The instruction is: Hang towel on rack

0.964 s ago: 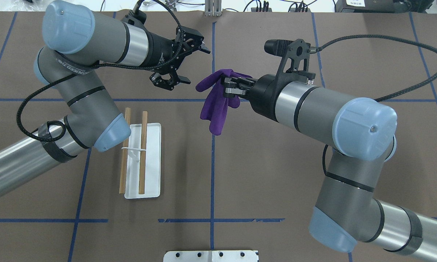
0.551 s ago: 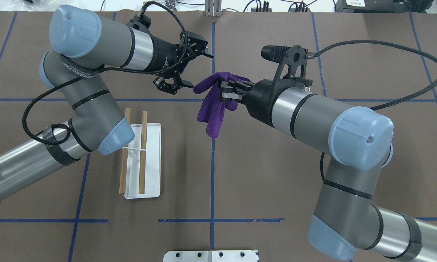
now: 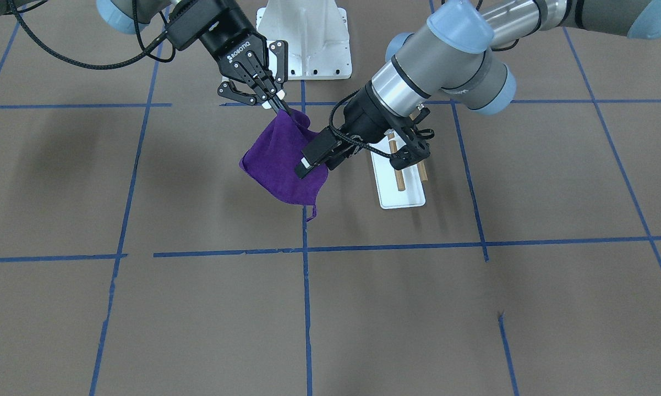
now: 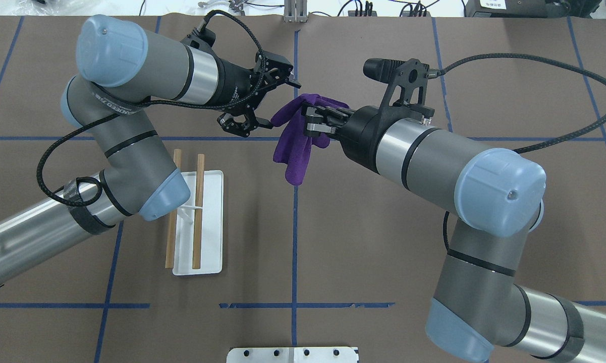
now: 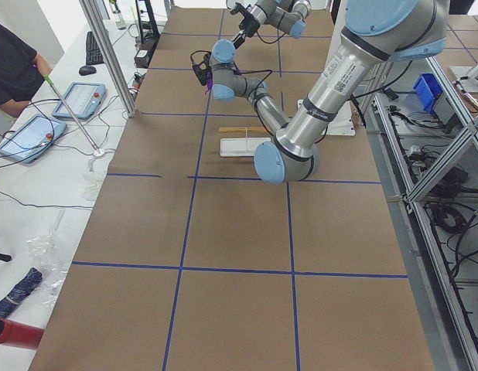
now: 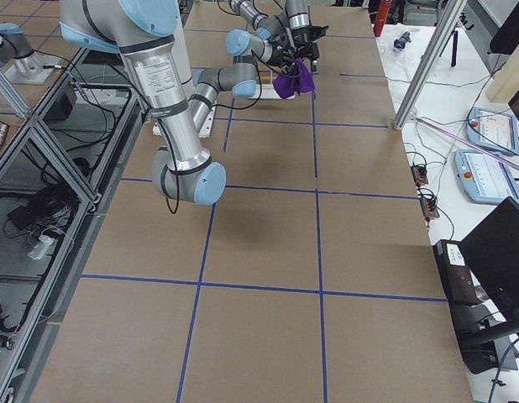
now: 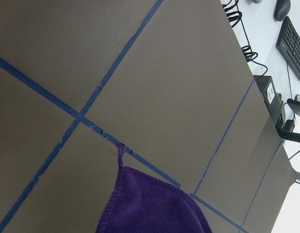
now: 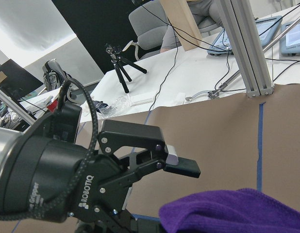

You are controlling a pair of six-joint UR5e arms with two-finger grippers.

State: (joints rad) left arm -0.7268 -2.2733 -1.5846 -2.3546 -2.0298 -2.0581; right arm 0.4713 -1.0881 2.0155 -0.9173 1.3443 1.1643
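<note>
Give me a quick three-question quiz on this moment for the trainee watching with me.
1. True or false: the vivid purple microfibre towel already hangs over the rack of two wooden dowels on a white base plate.
2. Which gripper is shut on the towel? A. the left gripper B. the right gripper C. both
3. Fill in: the left gripper, close beside the towel, is ___.

Key
1. False: the towel hangs in the air, apart from the rack.
2. B
3. open
</note>
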